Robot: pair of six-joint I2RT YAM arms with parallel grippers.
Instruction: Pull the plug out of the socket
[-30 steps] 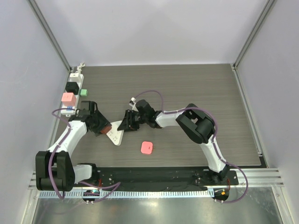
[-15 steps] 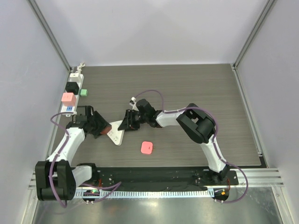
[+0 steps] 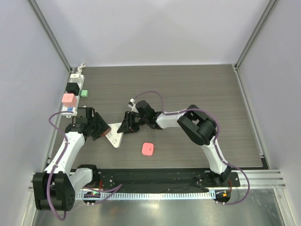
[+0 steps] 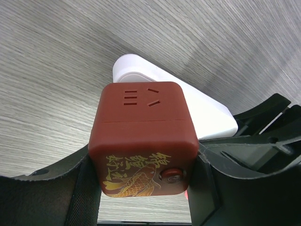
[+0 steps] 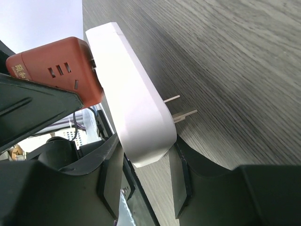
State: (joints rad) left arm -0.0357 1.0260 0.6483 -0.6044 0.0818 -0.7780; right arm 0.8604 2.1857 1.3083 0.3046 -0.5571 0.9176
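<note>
My left gripper (image 3: 100, 128) (image 4: 143, 186) is shut on a dark red cube plug (image 4: 141, 136) with a gold fish print. The cube also shows in the right wrist view (image 5: 56, 70), standing against one face of a white wedge-shaped adapter (image 3: 114, 135) (image 5: 131, 103) with only a thin gap between them. My right gripper (image 3: 127, 125) (image 5: 143, 165) is shut on that adapter's narrow end; three metal prongs (image 5: 181, 113) stick out of its other face. The long white socket strip (image 3: 76, 76) lies along the left wall, apart from both grippers.
A black plug (image 3: 72, 88) and a pink plug (image 3: 69, 100) sit on the strip, with a small green block (image 3: 84, 93) beside it. A loose pink block (image 3: 147, 149) lies on the wood-grain table (image 3: 188, 94) in front of the right arm. Grey walls close in the left, back and right.
My left gripper has moved left with the red cube, and more of the white adapter now shows between the grippers. The right gripper has stayed almost still.
</note>
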